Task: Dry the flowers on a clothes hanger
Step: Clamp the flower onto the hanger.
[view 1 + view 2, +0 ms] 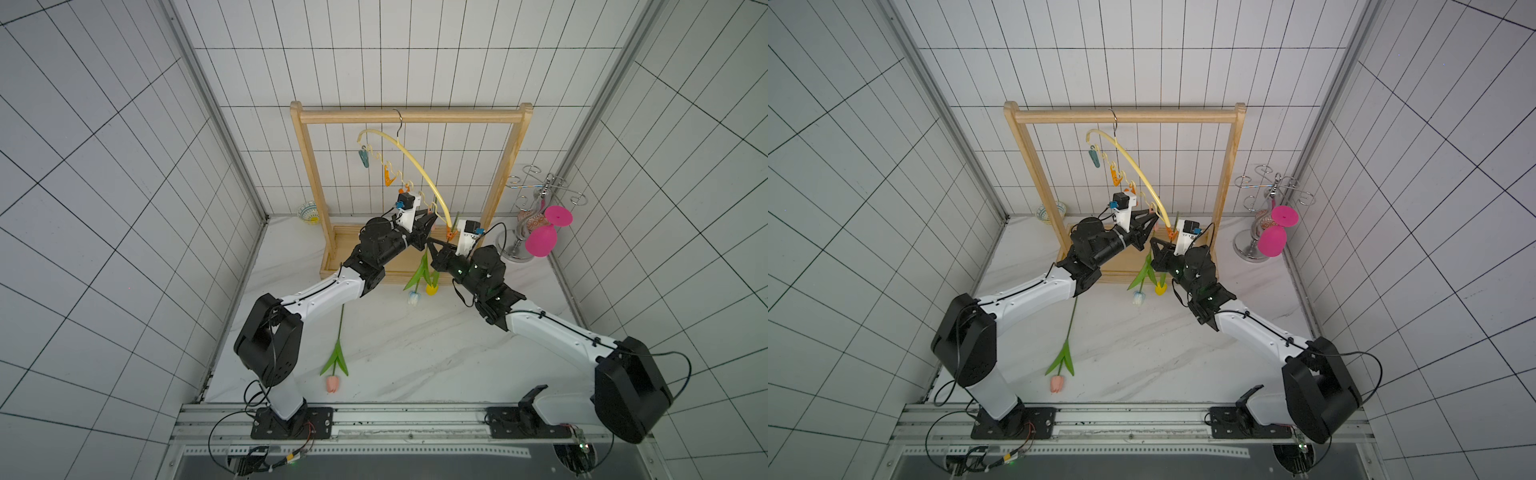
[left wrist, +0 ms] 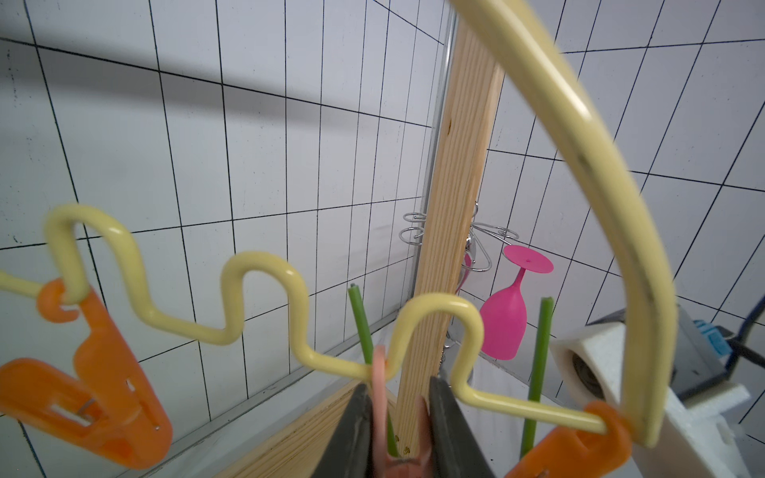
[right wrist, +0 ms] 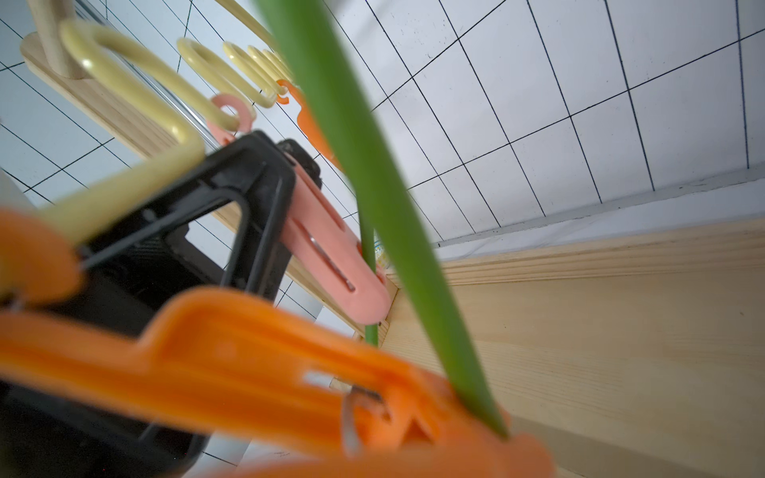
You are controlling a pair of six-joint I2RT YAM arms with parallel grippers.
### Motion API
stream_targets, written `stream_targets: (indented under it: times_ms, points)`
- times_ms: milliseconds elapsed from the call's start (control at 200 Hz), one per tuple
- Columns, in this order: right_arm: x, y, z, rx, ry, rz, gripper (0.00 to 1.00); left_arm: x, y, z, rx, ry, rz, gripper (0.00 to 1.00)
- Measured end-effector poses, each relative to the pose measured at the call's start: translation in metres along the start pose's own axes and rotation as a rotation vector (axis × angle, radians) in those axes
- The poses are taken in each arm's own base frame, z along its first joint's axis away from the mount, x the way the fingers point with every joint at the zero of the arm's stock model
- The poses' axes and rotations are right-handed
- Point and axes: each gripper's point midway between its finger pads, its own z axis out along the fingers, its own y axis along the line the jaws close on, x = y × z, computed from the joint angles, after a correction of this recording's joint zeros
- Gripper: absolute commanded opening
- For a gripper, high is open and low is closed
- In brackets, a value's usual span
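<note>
Two tulips hanging head down from the hanger [image 1: 417, 161], stems upright: white tulip [image 1: 414, 297] with its stem in the pink clip [image 3: 331, 248], yellow tulip [image 1: 431, 289] in the orange end clip [image 1: 451, 237] just right of it, cut stem ends poking above the hanger's wavy bar. Heads side by side in front of the rack's base. Third, the pink tulip [image 1: 333, 383], flat on the tabletop [image 1: 415, 365] at near left, long axis running near to far, head toward the near edge, stem end toward the left arm [image 1: 324, 291], leaves splayed just behind the head. Hanger hooked on the top bar of the rack [image 1: 409, 116], tilted: left end up near the bar, right end down between the pincers. Higher along it, a teal clip [image 1: 363, 158] and two more orange clips [image 1: 388, 178]. Left pincer [image 2: 398, 389] clamped on the pink clip, one finger on each side. Right pincer [image 1: 435, 245] shut tight just below the end clip, close to the hanging stems; cannot tell whether on a stem. Far right, a goblet [image 1: 540, 241] upside down on a wire stand [image 1: 515, 249].
</note>
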Motion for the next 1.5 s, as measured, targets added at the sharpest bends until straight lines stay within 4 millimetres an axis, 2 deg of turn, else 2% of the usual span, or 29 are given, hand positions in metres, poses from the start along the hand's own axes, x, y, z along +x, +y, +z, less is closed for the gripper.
stream_targets:
  times_ms: [605, 665, 775, 810, 924, 1069, 1504]
  points:
    - [0.003, 0.005, 0.000, -0.029, 0.022, 0.011, 0.00, 0.004, 0.001, -0.004, -0.002, -0.025, -0.032, 0.26]
    - [0.004, 0.005, 0.000, -0.030, 0.023, 0.012, 0.00, 0.004, 0.001, -0.004, -0.002, -0.025, -0.032, 0.30]
    - [0.004, 0.006, 0.000, -0.032, 0.024, 0.012, 0.00, 0.006, 0.001, -0.004, 0.001, -0.020, -0.031, 0.47]
    - [0.004, 0.006, 0.000, -0.032, 0.024, 0.012, 0.02, 0.007, 0.001, -0.004, 0.002, -0.017, -0.032, 0.49]
    - [0.004, 0.006, -0.001, -0.031, 0.024, 0.011, 0.06, 0.011, 0.001, -0.004, -0.001, -0.009, -0.035, 0.49]
    - [0.003, 0.005, -0.001, -0.025, 0.020, 0.010, 0.18, 0.012, 0.001, -0.005, -0.001, -0.004, -0.036, 0.49]
    - [0.004, -0.001, -0.002, 0.005, 0.023, 0.006, 0.20, 0.009, 0.000, -0.009, -0.003, -0.006, -0.027, 0.49]
